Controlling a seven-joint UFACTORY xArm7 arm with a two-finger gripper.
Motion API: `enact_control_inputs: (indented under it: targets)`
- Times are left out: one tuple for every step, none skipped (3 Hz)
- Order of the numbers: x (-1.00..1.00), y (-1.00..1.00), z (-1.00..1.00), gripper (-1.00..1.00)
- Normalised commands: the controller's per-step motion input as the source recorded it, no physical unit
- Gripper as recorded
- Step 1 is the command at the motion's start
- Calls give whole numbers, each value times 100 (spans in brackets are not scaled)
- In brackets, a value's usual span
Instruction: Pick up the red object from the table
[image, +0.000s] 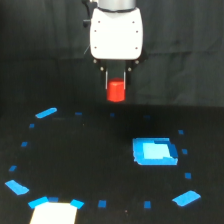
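Claw (116, 80): closed on the red object (116, 91), fingers at its sides.
Red object: held up off the surface (100, 160), left of the light-blue patch (155, 151).

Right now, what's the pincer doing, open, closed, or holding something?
Pincer: closed on the red object, which it holds up off the table.
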Motion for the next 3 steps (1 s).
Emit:
enact_control_inputs:
  targets:
    - [-39,-40,5,-100]
    - [12,-19,24,-86]
    - [11,-58,23,-100]
